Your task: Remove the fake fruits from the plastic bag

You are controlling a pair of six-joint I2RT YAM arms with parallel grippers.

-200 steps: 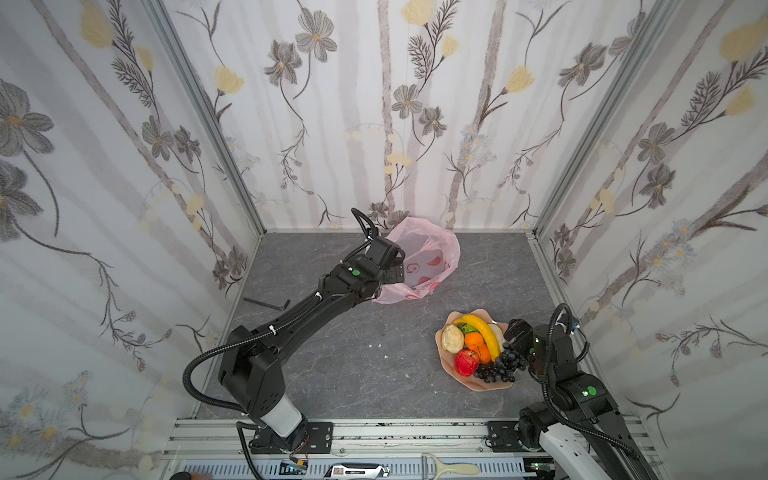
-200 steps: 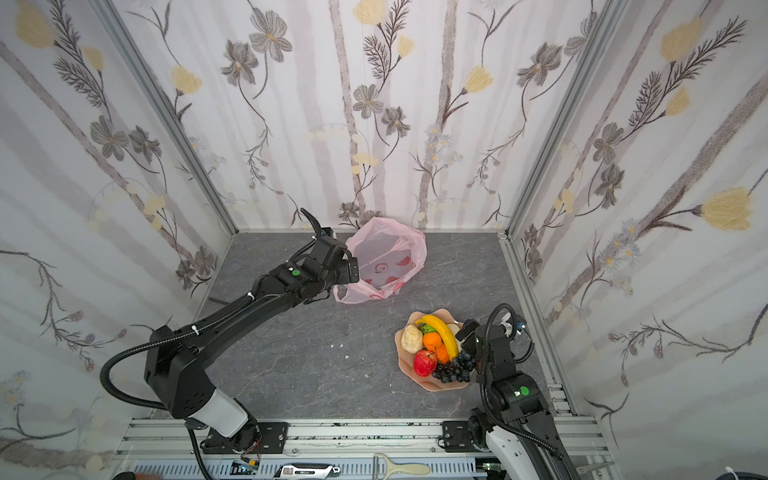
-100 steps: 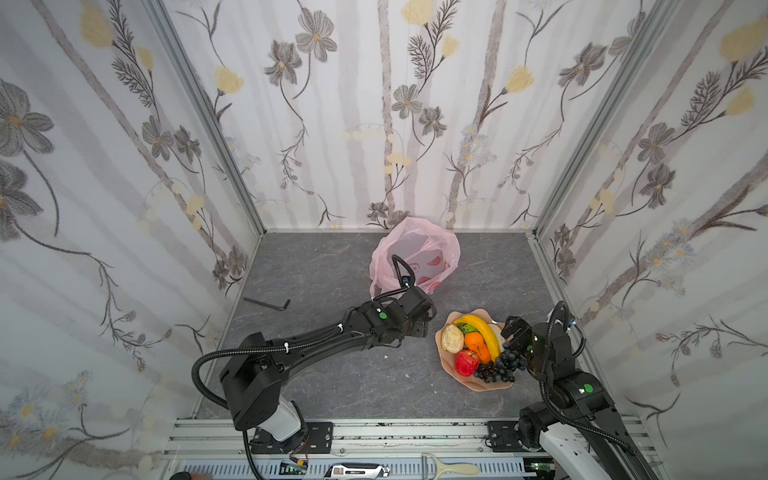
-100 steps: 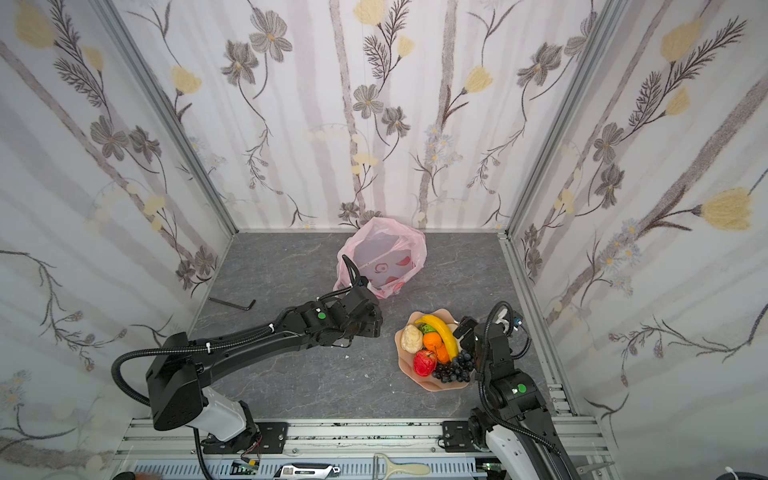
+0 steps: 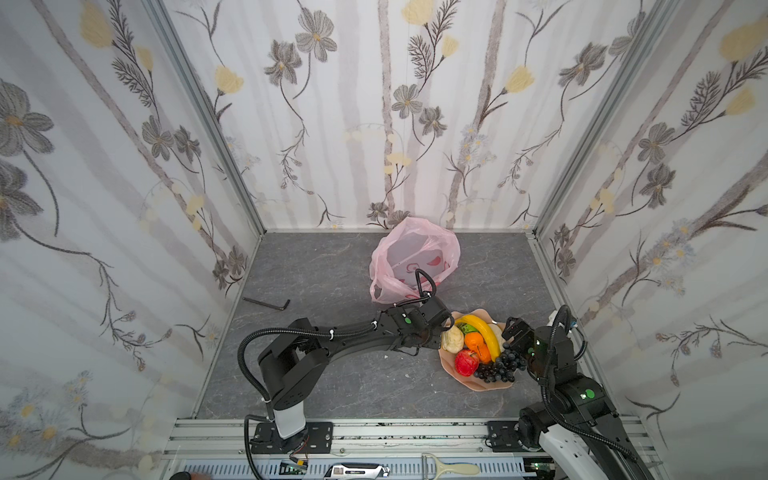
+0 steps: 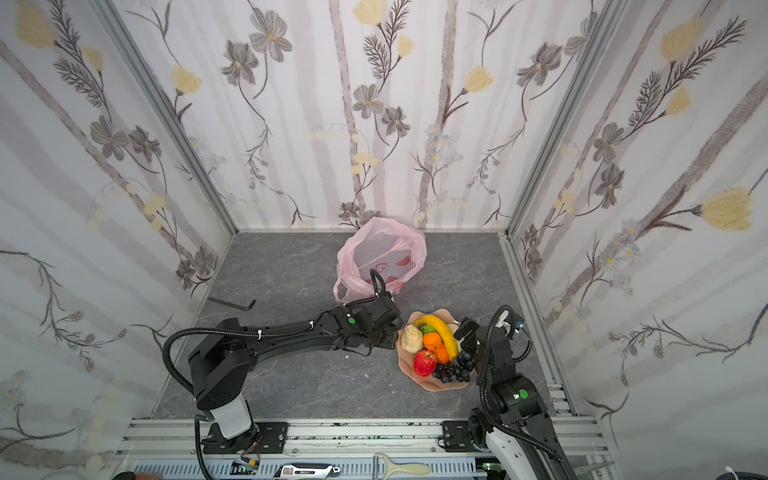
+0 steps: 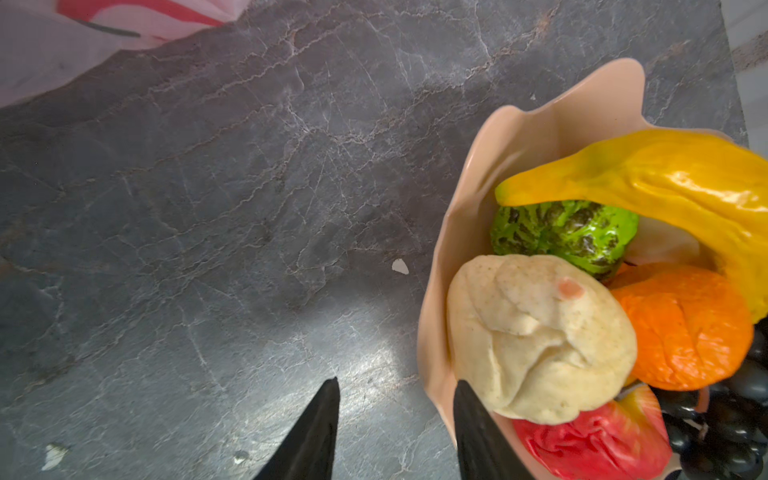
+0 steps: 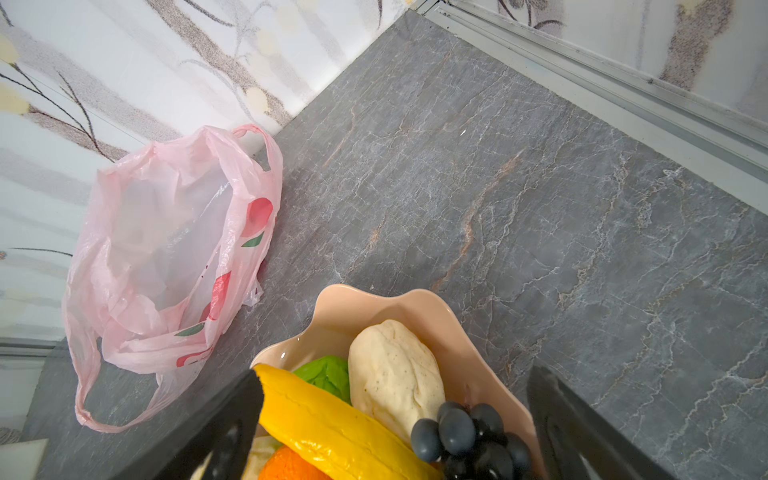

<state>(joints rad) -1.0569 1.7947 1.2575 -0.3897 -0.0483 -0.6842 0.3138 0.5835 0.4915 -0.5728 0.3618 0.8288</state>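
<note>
L gripper now at the dish, off the plastic bag; bag looks emptied.

A sec ago L gripper was at the bag mouth, jaws wide. Since then it swung to the dish rim on its own arm's side & jaws narrowed approx halfway w/ nothing between them: bare worktop shows in the gap, one fingertip beside the beige lump. R gripper hovers over dish's opp. side, spread wide, unladen. Fake fruits sit in dish: banana, apple, grapes, orange, green one. Bag lies behind dish twd back wall, slack, no fruit colour thru the film. Prob. task done or v. near; can't see every fold.
</note>
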